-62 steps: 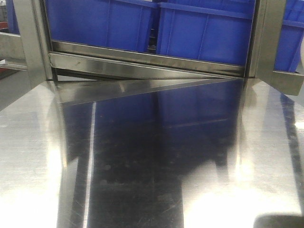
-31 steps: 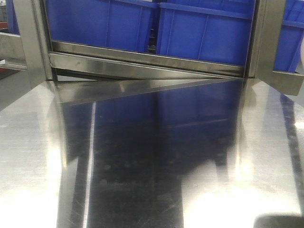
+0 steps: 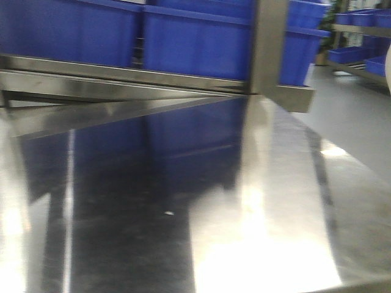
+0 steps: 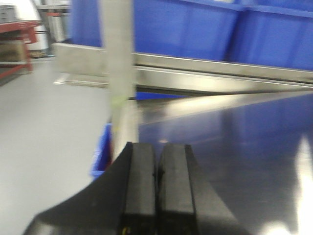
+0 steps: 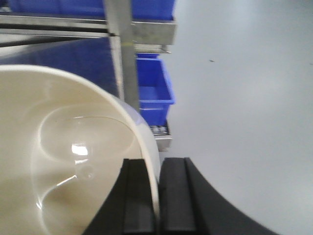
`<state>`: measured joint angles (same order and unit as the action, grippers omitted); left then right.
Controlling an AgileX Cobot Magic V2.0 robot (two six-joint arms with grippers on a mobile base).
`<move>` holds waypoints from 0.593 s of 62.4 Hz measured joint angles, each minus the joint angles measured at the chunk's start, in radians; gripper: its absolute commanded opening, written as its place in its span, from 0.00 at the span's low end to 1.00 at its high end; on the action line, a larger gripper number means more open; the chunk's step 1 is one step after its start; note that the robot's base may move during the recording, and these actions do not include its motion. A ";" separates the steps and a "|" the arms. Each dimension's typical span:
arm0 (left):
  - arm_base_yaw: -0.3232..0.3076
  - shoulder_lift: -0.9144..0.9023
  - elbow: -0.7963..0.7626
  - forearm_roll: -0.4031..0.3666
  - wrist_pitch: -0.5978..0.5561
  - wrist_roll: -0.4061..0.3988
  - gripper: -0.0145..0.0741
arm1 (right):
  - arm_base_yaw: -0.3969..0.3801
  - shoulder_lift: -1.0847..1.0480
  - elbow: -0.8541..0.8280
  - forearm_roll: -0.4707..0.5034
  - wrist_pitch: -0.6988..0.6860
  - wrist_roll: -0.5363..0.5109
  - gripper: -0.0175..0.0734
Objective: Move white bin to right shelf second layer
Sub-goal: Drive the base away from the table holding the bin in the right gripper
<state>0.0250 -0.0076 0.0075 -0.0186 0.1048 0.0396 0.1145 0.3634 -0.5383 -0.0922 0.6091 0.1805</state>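
Observation:
In the right wrist view the white bin (image 5: 63, 161) fills the left half: a glossy cream tub seen from above into its mouth. My right gripper (image 5: 157, 196) is shut on its rim wall, one finger inside and one outside, with the bin held over the edge of grey floor. Above the steel tabletop (image 4: 234, 147) my left gripper (image 4: 157, 169) is shut, with nothing between its pads. The right shelf second layer is out of view.
Blue crates (image 3: 195, 36) sit on a steel rack behind the mirror-like tabletop (image 3: 275, 213), with a steel post (image 3: 269, 43) at its right corner. Grey floor (image 3: 354, 128) lies to the right, and a further rack with blue crates (image 3: 360, 55) beyond. A low blue crate (image 5: 154, 90) stands beside the post.
The front view has swung to the right: the rack post has slid left in the frame, and the floor and the far rack now show. The dark shape at the bottom right is gone.

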 measured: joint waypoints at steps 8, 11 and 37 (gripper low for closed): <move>0.000 0.000 0.000 0.000 0.000 0.000 0.26 | 0.000 0.000 0.000 -0.001 0.000 0.000 0.25; 0.000 0.000 0.000 0.000 0.000 0.000 0.26 | 0.000 0.000 0.000 -0.001 0.000 0.000 0.25; 0.000 0.000 0.000 0.000 0.000 0.000 0.26 | 0.000 0.000 0.000 -0.002 0.002 0.002 0.25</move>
<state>0.0250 -0.0076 0.0075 -0.0186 0.1048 0.0396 0.1145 0.3634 -0.5383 -0.0945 0.6113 0.1823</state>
